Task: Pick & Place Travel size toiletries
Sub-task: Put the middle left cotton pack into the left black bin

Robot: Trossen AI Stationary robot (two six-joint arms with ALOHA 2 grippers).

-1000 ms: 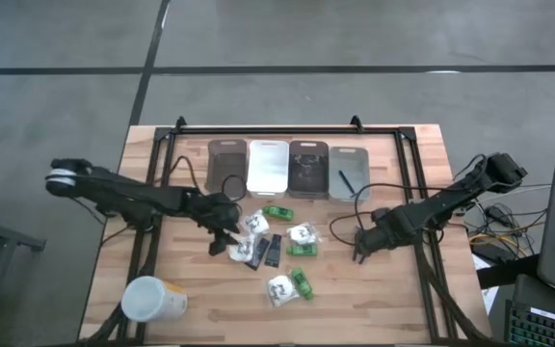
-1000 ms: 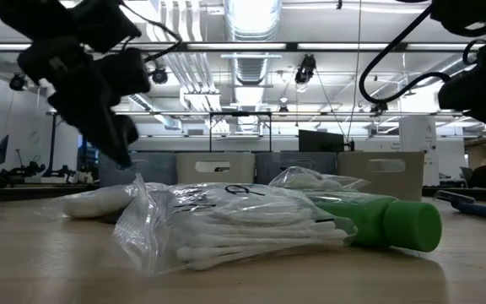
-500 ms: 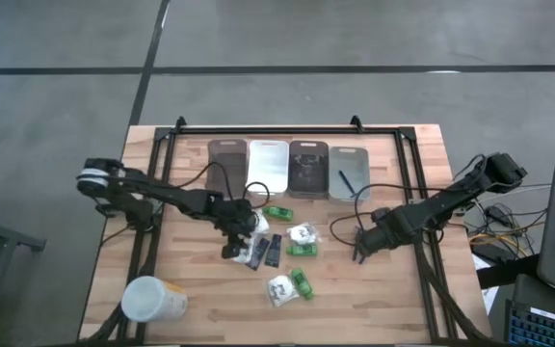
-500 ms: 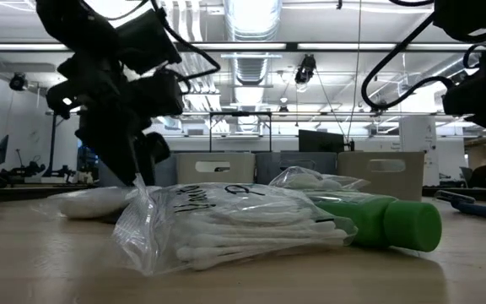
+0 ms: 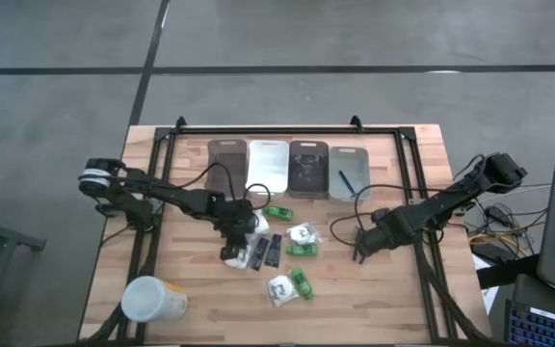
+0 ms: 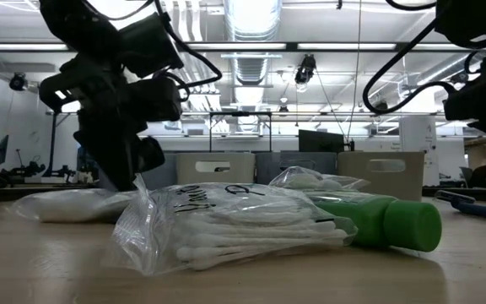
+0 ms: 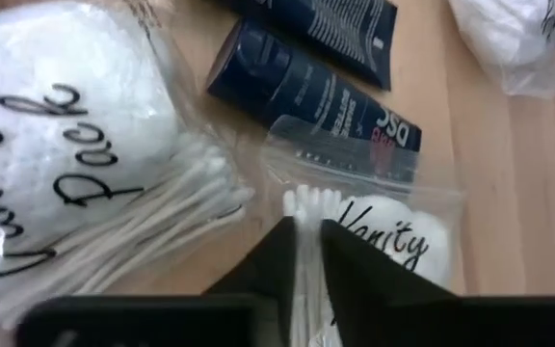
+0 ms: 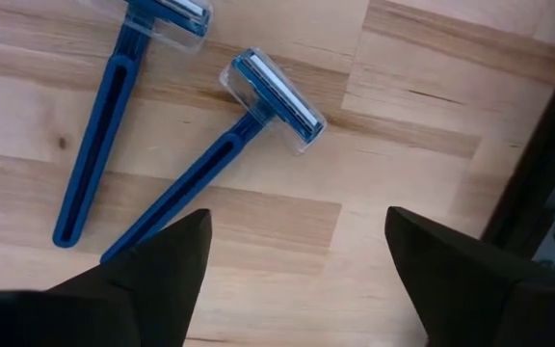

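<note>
The travel size toiletries lie in a cluster mid-table: clear packs of cotton swabs and white pads [image 5: 255, 224], green bottles [image 5: 302, 282], dark blue tubes [image 5: 268, 252]. My left gripper [image 5: 231, 253] is shut on one small pack marked "Vanity" [image 7: 385, 234], beside the tubes [image 7: 308, 89]. A bigger pack [image 7: 61, 178] lies right next to it. My right gripper [image 5: 359, 253] hangs open, pointing down over two blue razors [image 8: 215, 159] that lie flat on the wood. My left gripper pinches the small pack's clear bag at its swab side [image 7: 302, 204] between its two fingers [image 7: 347, 262]. The fingers slant down at it from the table's left. The pack [image 6: 66, 205] lies on the table under the gripper.
Four small bins [image 5: 268, 166] stand in a row at the far side, inside a black frame. A white-and-yellow cup [image 5: 152, 301] lies at the near left. Another swab pack [image 6: 226, 224] and a green bottle [image 6: 386, 221] lie toward the near edge.
My left gripper has gone down and toward the table's right and near edge, onto the small pack by the dark tubes, tipping steeper as it went. Its fingers have then shut on the pack, which has shifted a little on the table.
</note>
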